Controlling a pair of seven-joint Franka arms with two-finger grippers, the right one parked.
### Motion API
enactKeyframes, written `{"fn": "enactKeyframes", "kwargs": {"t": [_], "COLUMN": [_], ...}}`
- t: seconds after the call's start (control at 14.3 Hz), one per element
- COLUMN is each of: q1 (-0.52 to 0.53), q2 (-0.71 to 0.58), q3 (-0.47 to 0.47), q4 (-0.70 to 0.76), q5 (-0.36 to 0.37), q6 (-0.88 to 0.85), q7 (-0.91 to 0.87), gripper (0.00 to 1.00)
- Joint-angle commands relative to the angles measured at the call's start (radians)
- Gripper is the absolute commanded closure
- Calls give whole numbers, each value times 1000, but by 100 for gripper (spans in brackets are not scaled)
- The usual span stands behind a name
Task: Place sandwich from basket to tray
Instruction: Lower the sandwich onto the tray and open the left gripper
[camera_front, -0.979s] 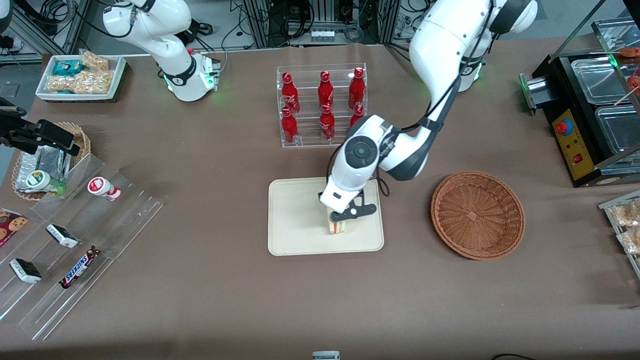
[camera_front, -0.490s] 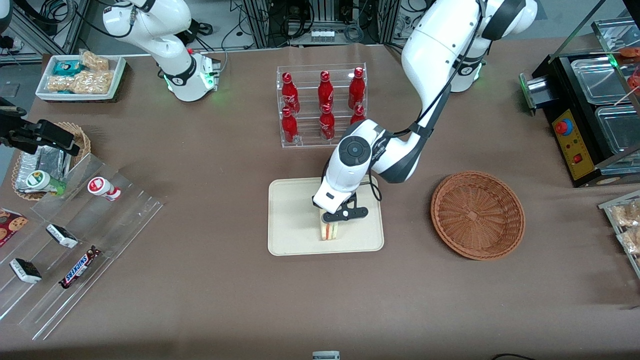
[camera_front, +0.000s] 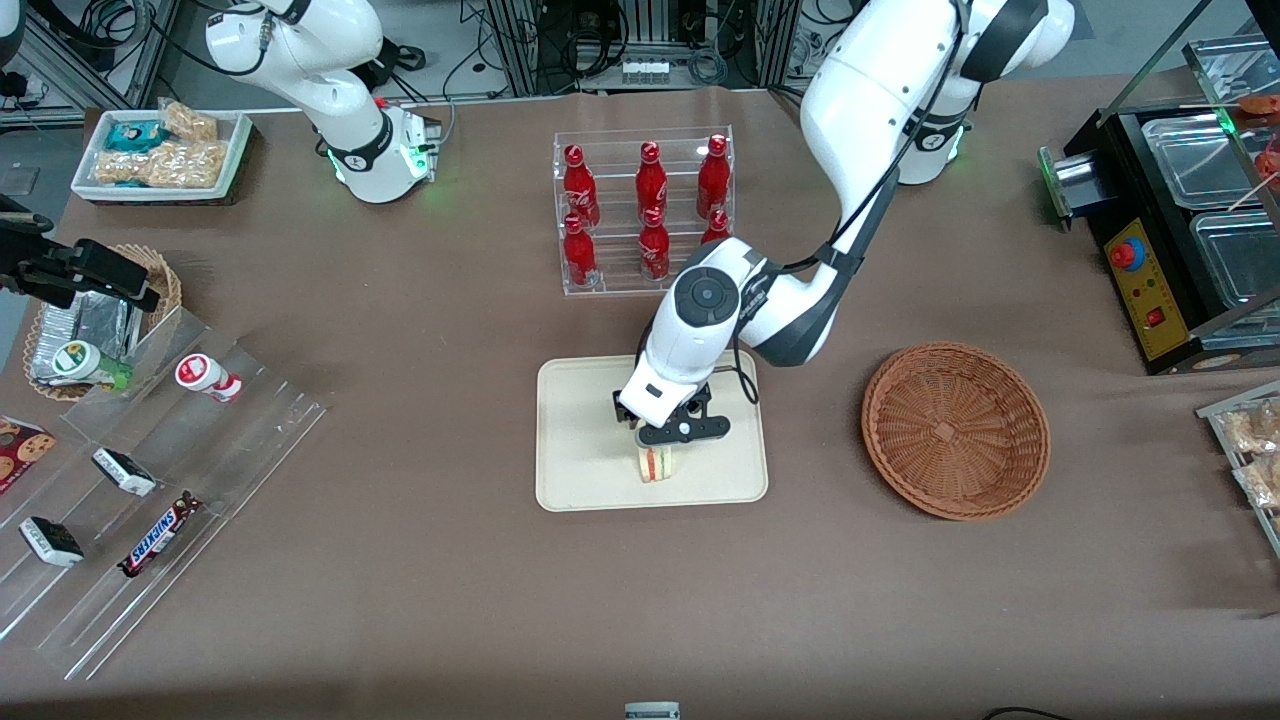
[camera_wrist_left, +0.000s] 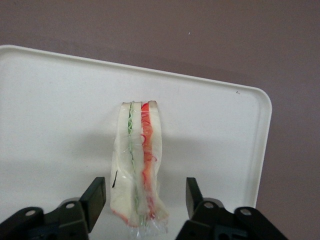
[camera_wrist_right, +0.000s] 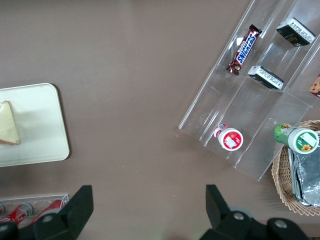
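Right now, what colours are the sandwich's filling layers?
Green and red between white bread on the sandwich; left wrist view shows it best.

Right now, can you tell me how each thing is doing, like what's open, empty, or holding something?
sandwich: standing on its edge on the tray, let go.
tray: holds only the sandwich.
basket: empty.
gripper: open, fingers either side of the sandwich, not touching.
red bottles: upright in their clear rack, capped.
Snickers bar: lying on the clear shelf, wrapped.
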Motion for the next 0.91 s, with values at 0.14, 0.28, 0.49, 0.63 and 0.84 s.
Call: {"fn": "enactKeyframes", "kwargs": {"t": [0.14, 0.28, 0.49, 0.63, 0.84], "q1": [95, 148, 264, 339, 439], "q2": [-181, -223, -266, -307, -369], "q3": [12, 14, 14, 14, 14], "q4": [-25, -28, -32, -52, -89], "q5": [7, 15, 16, 16, 18], "q6": [-237, -336, -419, -471, -565], "q7": [8, 14, 57, 146, 275], "gripper": [0, 0, 0, 0, 0]}}
